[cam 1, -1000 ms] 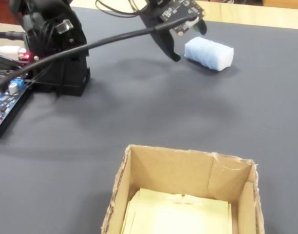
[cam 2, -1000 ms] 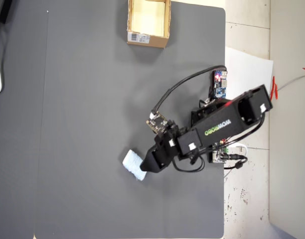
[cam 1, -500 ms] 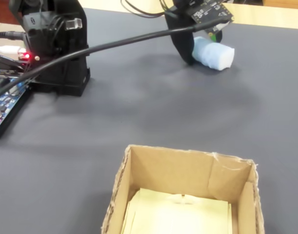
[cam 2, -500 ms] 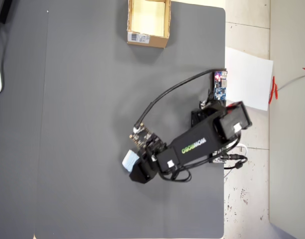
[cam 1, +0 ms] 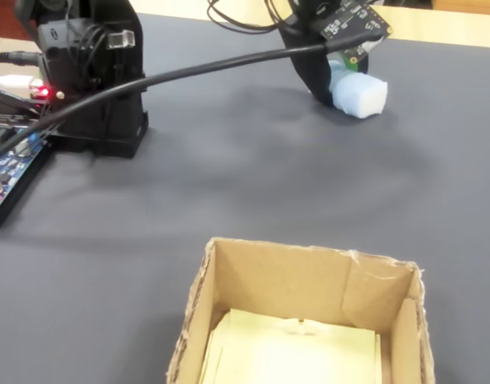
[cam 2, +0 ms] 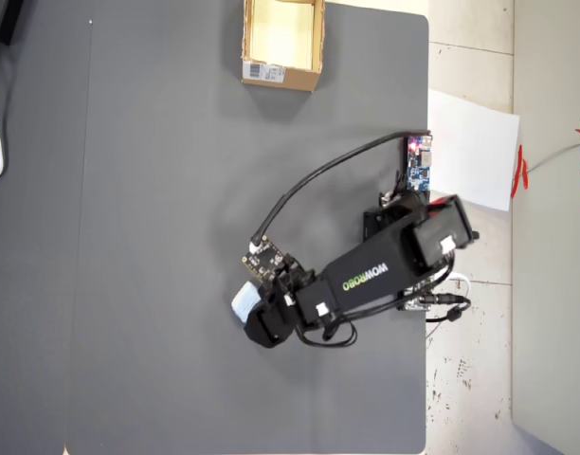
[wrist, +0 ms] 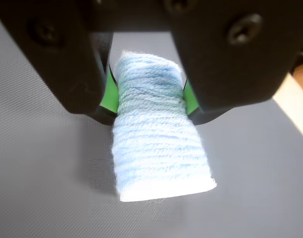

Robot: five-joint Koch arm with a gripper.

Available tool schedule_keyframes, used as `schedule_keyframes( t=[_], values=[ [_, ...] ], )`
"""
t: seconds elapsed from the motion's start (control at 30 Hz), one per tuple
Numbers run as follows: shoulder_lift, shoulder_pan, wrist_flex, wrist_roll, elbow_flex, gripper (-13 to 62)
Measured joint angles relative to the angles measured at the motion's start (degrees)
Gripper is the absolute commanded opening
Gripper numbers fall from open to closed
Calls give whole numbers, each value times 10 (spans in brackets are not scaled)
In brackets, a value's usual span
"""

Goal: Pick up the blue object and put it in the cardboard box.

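The blue object (wrist: pixel 159 148) is a pale blue roll wound with yarn, and it fills the middle of the wrist view. My gripper (wrist: pixel 149 101) is shut on it, its green pads (wrist: pixel 108 94) pressing both sides. In the fixed view the blue object (cam 1: pixel 359 94) sticks out below the gripper (cam 1: pixel 339 76), just above the grey table at the far right. The overhead view shows the blue object (cam 2: pixel 244 301) at the arm's left tip, mid-table. The cardboard box (cam 2: pixel 281 40) stands at the table's top edge there, open side up, and the cardboard box (cam 1: pixel 297 280) is nearest the camera in the fixed view.
The arm's base (cam 2: pixel 418 237) and a circuit board (cam 2: pixel 419 163) sit at the table's right edge in the overhead view. A black cable (cam 1: pixel 189 76) arches from the base to the wrist. A white paper sheet (cam 2: pixel 472 147) lies beyond the table. Wide bare grey tabletop (cam 2: pixel 176 209) spreads left.
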Motion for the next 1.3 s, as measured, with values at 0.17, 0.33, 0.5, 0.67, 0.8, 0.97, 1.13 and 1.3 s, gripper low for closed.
schedule_keyframes(
  t=[0.17, 0.33, 0.5, 0.67, 0.8, 0.97, 1.13, 1.3],
  values=[
    [67, 33, -61, -1, 63, 91],
    [160, 87, -146, -11, 167, 91],
    [236, 167, -197, -29, 236, 91],
    [286, 228, -213, -69, 262, 91],
    [328, 259, -221, -107, 285, 91],
    [398, 306, -221, -135, 336, 91],
    [425, 352, -229, -188, 355, 92],
    [426, 391, -232, -237, 355, 92]
  ],
)
